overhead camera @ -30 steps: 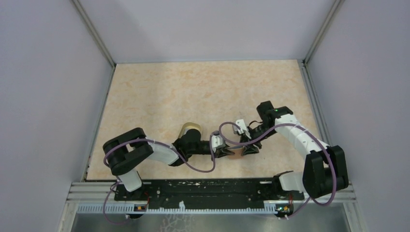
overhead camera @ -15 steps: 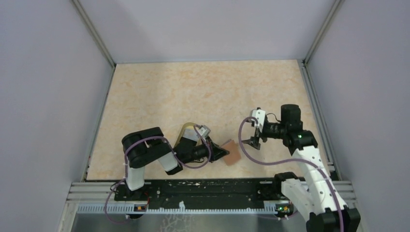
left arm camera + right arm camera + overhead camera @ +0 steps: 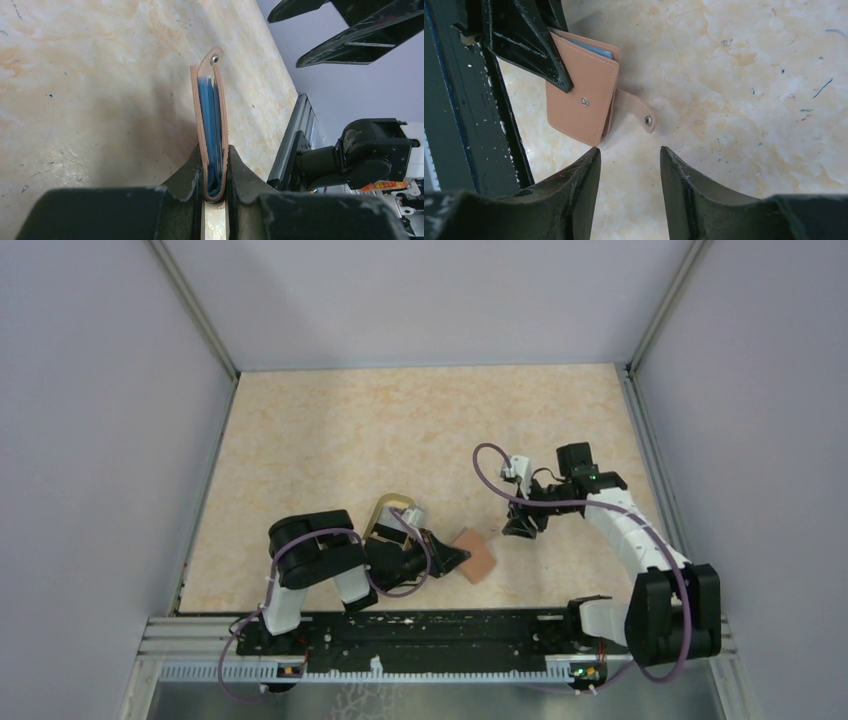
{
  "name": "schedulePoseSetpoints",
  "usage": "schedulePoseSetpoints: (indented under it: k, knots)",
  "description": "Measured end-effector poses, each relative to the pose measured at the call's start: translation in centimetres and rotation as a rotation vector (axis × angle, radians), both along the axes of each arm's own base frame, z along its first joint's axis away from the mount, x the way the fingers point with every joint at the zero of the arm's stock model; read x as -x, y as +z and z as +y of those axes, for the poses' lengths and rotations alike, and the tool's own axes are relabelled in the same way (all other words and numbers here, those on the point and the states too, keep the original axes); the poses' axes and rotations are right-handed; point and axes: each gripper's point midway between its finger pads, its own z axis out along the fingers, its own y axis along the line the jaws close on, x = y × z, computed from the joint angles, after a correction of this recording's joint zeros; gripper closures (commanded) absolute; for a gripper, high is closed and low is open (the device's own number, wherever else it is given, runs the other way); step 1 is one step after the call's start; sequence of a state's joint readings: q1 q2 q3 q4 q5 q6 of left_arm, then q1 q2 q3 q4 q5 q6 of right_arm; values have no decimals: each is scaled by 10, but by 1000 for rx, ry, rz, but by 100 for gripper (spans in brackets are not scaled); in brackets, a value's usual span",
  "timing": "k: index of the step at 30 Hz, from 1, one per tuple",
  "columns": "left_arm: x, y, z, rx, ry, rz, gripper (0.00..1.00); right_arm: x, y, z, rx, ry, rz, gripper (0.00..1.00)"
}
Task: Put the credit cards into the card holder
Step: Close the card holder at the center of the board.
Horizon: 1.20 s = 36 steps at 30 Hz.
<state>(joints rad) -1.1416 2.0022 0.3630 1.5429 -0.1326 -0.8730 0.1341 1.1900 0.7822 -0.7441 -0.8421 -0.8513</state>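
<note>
The card holder (image 3: 479, 561) is a reddish-brown wallet held low over the table near the front edge. My left gripper (image 3: 460, 558) is shut on its folded spine. The left wrist view shows the card holder (image 3: 210, 120) edge-on between the fingers, blue inside, with the snap tab (image 3: 216, 56) at the far end. My right gripper (image 3: 520, 527) hangs open up and to the right of it, holding nothing. From the right wrist the card holder (image 3: 581, 95) and its loose tab (image 3: 636, 107) lie beyond my right gripper (image 3: 629, 154). No credit cards show on their own.
An oval tan-rimmed dish (image 3: 392, 507) sits partly under the left arm. The black base rail (image 3: 420, 630) runs along the table's near edge, close in front of the card holder. Grey walls close in the table on three sides.
A second ago both grippers met at the card holder. The right gripper has since drawn back, jaws apart. The left arm pulled in, still gripping the holder.
</note>
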Motion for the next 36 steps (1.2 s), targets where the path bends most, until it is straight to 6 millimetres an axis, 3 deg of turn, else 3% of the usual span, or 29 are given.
schedulePoseSetpoints:
  k: [12, 36]
  knots:
    - [-1, -1, 0, 6, 19, 17, 100, -7, -44, 2, 26, -67, 309, 53]
    - [3, -3, -2, 6, -6, 26, 100, -11, -56, 9, -3, -82, 413, 61]
